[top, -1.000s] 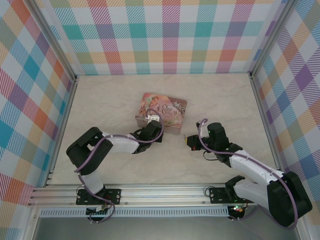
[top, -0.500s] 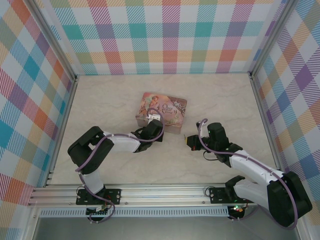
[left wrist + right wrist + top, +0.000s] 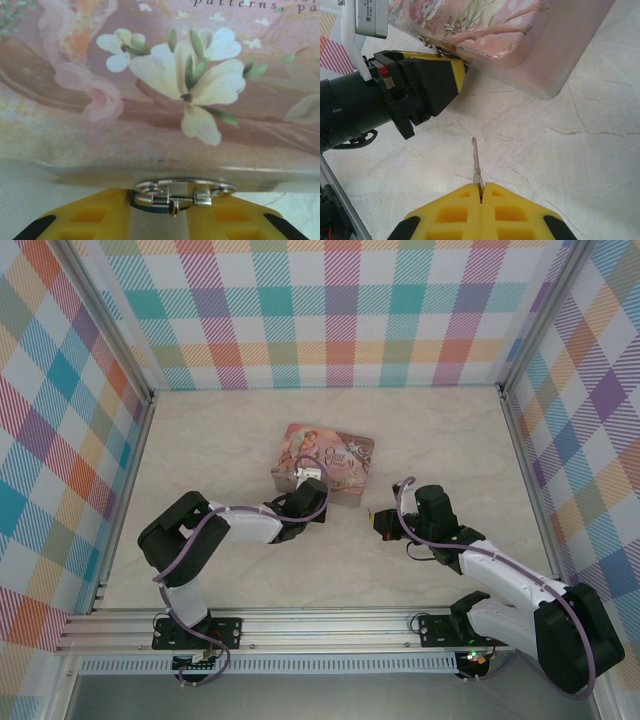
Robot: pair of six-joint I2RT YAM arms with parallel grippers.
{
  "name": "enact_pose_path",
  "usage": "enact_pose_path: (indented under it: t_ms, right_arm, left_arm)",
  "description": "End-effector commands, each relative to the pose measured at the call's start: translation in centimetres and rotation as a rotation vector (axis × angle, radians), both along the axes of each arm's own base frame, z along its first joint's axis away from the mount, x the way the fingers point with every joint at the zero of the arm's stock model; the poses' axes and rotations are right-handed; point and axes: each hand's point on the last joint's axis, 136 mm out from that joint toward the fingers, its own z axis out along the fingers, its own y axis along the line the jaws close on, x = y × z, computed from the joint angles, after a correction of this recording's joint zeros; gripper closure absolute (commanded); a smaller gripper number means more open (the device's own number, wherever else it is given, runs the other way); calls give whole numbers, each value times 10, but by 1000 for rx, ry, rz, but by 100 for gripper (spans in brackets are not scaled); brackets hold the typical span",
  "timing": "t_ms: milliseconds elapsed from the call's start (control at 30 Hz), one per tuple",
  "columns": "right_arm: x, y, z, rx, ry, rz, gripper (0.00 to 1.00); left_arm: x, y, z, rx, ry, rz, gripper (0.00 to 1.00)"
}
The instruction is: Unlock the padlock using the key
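The padlock (image 3: 144, 207), in the left wrist view, is a blue sliver under its silvery shackle at the pink tin's (image 3: 160, 100) front edge. The left gripper (image 3: 160, 222) has its jaws on either side of it; I cannot tell whether they pinch it. In the right wrist view, the right gripper (image 3: 481, 188) has its jaws clamped on the key (image 3: 475, 157) over the counter (image 3: 580, 150), short of the tin.

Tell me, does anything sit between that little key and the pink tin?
No. In the right wrist view, bare table runs from the key tip to the pink tin.
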Motion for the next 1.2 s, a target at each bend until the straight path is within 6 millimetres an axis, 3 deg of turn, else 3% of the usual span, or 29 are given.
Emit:
enact_pose_path:
  t_ms: [0,267,800,1167]
  right_arm:
    - [1,2,5,7,-32,8,97]
    - [-4,-3,-1,-6,-32,5,97]
    - [-15,-8,-5,-64,-58,60,97]
    - [-27,-2,-6,-67,-95,139,97]
  left_arm:
    - [2,-4,1,20,-7,-1,69]
    - [-1,-6,8,-8,-7,-14,74]
    - [-17,-13,46,-212,53,23,83]
    - [-27,-30,70,-365,135,19,89]
